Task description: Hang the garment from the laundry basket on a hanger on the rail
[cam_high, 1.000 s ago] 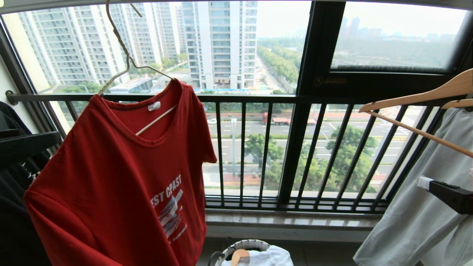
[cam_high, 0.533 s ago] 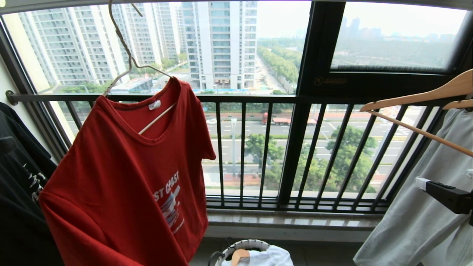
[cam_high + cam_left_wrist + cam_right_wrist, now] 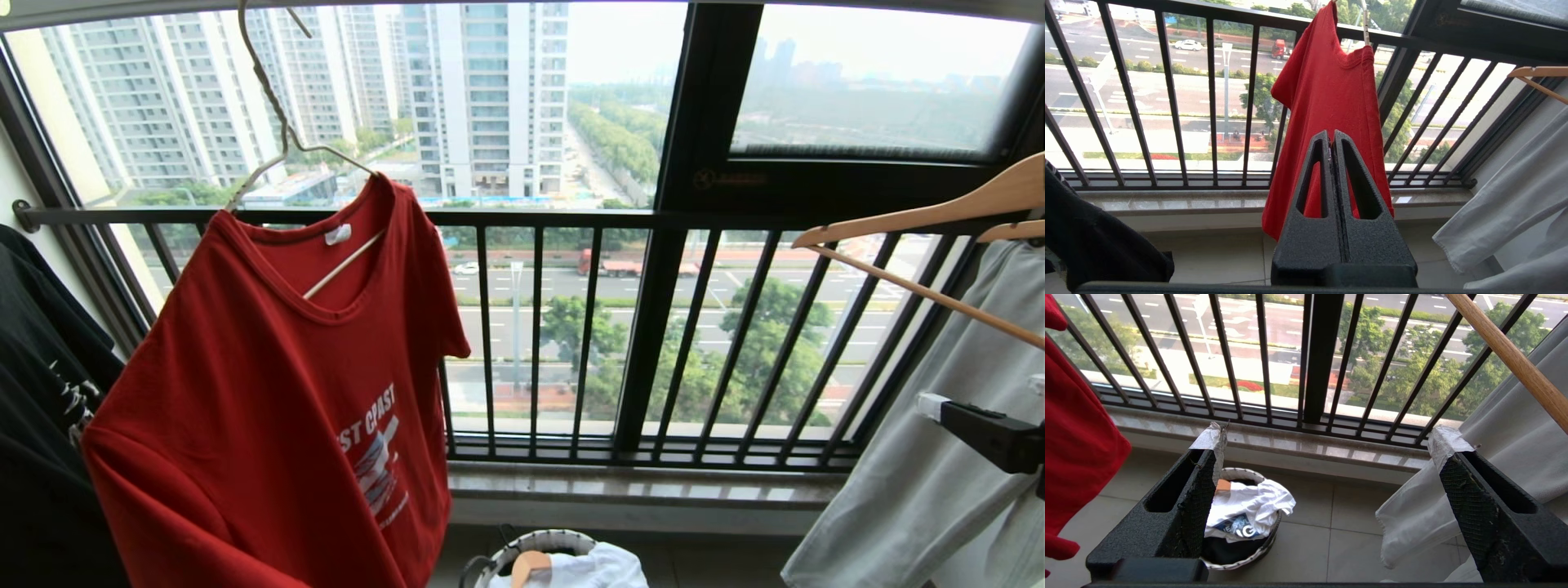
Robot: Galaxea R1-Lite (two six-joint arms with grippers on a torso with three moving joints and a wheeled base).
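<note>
The garment, a red T-shirt [image 3: 269, 392] with a white chest print, hangs on the thin cream wire hanger [image 3: 282, 139]. The hanger's hook rises to the grey rail [image 3: 122, 10] at the picture's top edge, where it is cut off. My left gripper [image 3: 1332, 132] is shut on nothing and stands clear of the red shirt [image 3: 1331, 81], which hangs beyond it. My right gripper [image 3: 1327, 437] is open and empty above the floor; one of its fingers [image 3: 980, 429] shows at the right edge. The laundry basket [image 3: 539, 539] stands on the floor below.
The basket [image 3: 1249, 559] holds a white printed shirt [image 3: 1249, 502] and dark cloth. A black T-shirt [image 3: 41, 367] hangs at the left. A pale garment [image 3: 922, 490] hangs on a wooden hanger [image 3: 939, 212] at the right. The black balcony railing [image 3: 571, 219] runs behind.
The left gripper's dark finger beside the shirt's left sleeve has dropped out of the head view. The red shirt has swung slightly and hangs free on the hanger.
</note>
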